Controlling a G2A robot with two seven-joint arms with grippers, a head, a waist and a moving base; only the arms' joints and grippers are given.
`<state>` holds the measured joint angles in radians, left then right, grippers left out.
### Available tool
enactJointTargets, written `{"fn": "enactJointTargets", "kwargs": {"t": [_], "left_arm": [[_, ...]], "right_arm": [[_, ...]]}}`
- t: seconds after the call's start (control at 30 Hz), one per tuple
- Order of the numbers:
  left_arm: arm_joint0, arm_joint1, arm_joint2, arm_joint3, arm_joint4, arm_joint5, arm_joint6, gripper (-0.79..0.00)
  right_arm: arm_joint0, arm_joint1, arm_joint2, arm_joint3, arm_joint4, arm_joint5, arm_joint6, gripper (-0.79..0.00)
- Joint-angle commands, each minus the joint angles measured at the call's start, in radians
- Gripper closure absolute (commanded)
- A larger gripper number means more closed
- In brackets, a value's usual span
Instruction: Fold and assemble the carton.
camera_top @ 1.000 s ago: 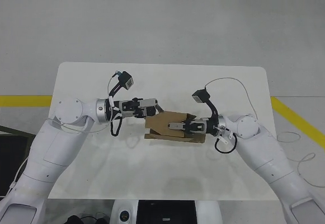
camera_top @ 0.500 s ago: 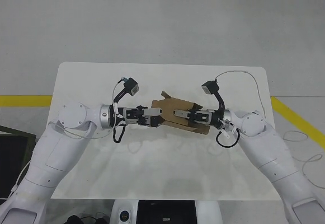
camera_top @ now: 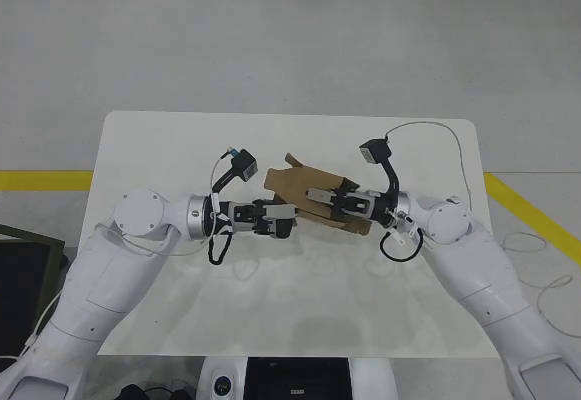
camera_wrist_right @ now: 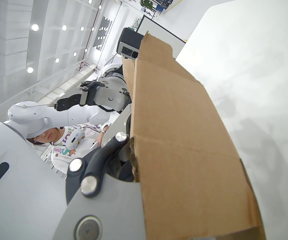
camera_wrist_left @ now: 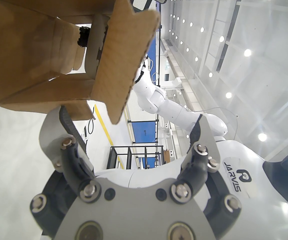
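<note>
Above the middle of the white bench [camera_top: 170,140], the brown carton [camera_top: 295,182] is held up partly opened. Its walls stand out into a rough tube, and a loose flap [camera_wrist_left: 124,58] juts from the open end that faces the left arm.

The right claw [camera_top: 318,196] comes in from the carton's right side and grasps one wall. One finger lies along the wall's outer face in the top view, while the left wrist view shows a grey finger [camera_wrist_left: 92,48] with a dark pad inside the tube.

The left claw [camera_wrist_left: 130,123] is released — its two fingers spread wide with nothing between them. It sits just beside the carton's left corner on the robot's side, below the jutting flap. One dark fingertip [camera_wrist_left: 66,118] lies right at the carton's lower edge; whether it touches the cardboard cannot be told.

Beyond the bench a yellow line [camera_top: 30,180] runs across the grey floor, and a thin cable [camera_top: 440,150] loops over the bench near the right arm.
</note>
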<state>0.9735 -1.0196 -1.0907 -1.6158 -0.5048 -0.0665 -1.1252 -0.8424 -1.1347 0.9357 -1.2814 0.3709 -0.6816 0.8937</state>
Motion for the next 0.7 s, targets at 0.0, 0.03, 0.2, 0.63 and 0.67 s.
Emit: {"fn": "enactJointTargets", "kwargs": {"t": [0.0,0.03,0.2,0.63,0.67], "left_arm": [[0.000,0.000,0.000,0.000,0.001,0.001,0.001,-0.785],[0.000,-0.001,0.000,0.000,0.002,0.001,0.001,-0.785],[-0.005,-0.003,0.000,0.005,0.002,0.003,0.006,-0.785],[-0.006,0.009,-0.067,0.034,0.032,0.000,-0.003,-0.785],[-0.006,0.011,-0.077,0.040,0.044,-0.004,0.002,-0.785]], "right_arm": [[-0.002,-0.001,-0.001,-0.002,0.001,0.000,0.001,0.000],[-0.004,-0.002,-0.002,-0.004,0.003,0.001,0.002,0.000],[-0.008,-0.006,-0.007,-0.014,0.009,0.006,0.011,0.000],[-0.023,0.012,0.066,0.032,0.026,0.009,0.086,0.000],[-0.030,0.016,0.076,0.031,0.035,0.013,0.100,0.000]]}}
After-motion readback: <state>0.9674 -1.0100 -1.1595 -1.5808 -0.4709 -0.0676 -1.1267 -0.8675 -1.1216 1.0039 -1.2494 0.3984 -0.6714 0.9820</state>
